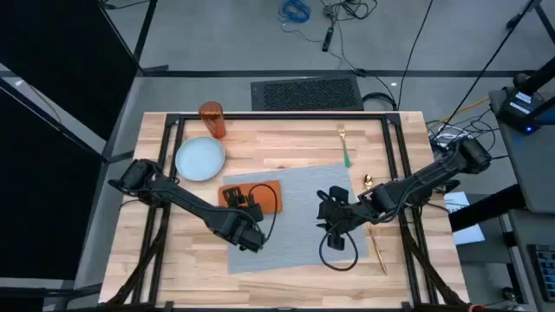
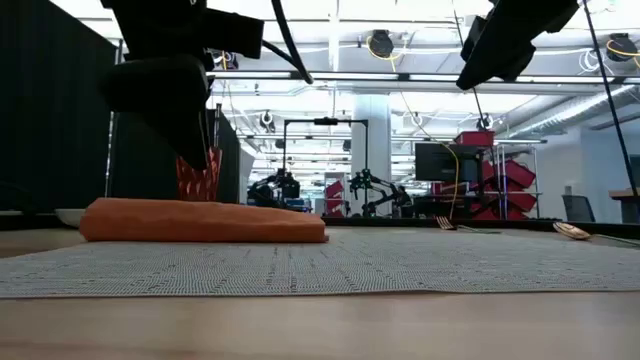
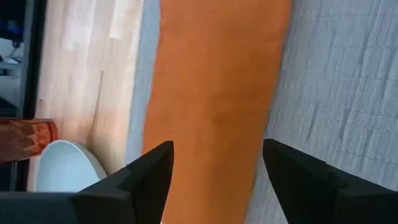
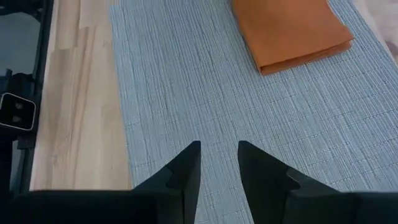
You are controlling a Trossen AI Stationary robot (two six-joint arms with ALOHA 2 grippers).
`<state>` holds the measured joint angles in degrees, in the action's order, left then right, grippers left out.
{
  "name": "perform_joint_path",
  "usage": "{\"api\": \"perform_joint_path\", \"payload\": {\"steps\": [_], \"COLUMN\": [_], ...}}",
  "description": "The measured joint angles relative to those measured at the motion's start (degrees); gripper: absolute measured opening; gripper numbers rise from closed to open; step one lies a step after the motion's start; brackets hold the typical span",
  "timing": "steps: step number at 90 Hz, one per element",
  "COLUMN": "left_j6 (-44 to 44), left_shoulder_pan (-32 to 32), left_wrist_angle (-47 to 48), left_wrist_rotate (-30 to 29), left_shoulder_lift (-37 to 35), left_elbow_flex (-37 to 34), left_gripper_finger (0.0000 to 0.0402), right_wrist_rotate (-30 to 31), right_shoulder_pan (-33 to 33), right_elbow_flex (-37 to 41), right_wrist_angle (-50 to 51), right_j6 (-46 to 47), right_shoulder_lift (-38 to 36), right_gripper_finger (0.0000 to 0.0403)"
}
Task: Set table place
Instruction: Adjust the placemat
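The grey placemat (image 1: 295, 234) lies on the light-wood table (image 1: 173, 260). An orange napkin (image 1: 267, 196) lies flat on the mat's left part. My left gripper (image 3: 214, 180) hovers open just above the napkin (image 3: 214, 81), one finger over each long side, clear of it in the low view (image 2: 195, 150). My right gripper (image 4: 219, 168) hangs high over the mat's right half (image 1: 329, 208), open by a narrow gap, nothing between its fingers. The pale-blue plate (image 1: 200, 159) and orange tumbler (image 1: 212, 120) stand at the far left, off the mat.
A green-handled fork (image 1: 344, 146) lies beyond the mat's far edge. A gold spoon (image 1: 368, 184) and a knife (image 1: 379, 247) lie along the mat's right side, under my right arm. A black cable loop (image 1: 338, 253) hangs over the mat's near right part.
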<state>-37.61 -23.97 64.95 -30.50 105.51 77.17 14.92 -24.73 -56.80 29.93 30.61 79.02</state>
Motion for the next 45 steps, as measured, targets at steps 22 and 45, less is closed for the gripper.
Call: {"api": "perform_joint_path", "payload": {"steps": [22,45], "left_j6": [-0.9,-1.0], "left_shoulder_pan": [0.6,0.7], "left_wrist_angle": [-0.3,-3.3], "left_wrist_rotate": [-0.4,-0.5], "left_shoulder_lift": [0.0,0.0], "left_elbow_flex": [0.0,0.0], "left_gripper_finger": [0.0233,0.0233], "right_wrist_rotate": [0.0,0.0], "right_shoulder_pan": [0.0,0.0], "right_elbow_flex": [0.0,0.0], "right_wrist_angle": [0.0,0.0], "right_j6": [0.0,0.2], "right_shoulder_lift": [0.0,0.0], "right_gripper_finger": [0.0093,0.0094]}}
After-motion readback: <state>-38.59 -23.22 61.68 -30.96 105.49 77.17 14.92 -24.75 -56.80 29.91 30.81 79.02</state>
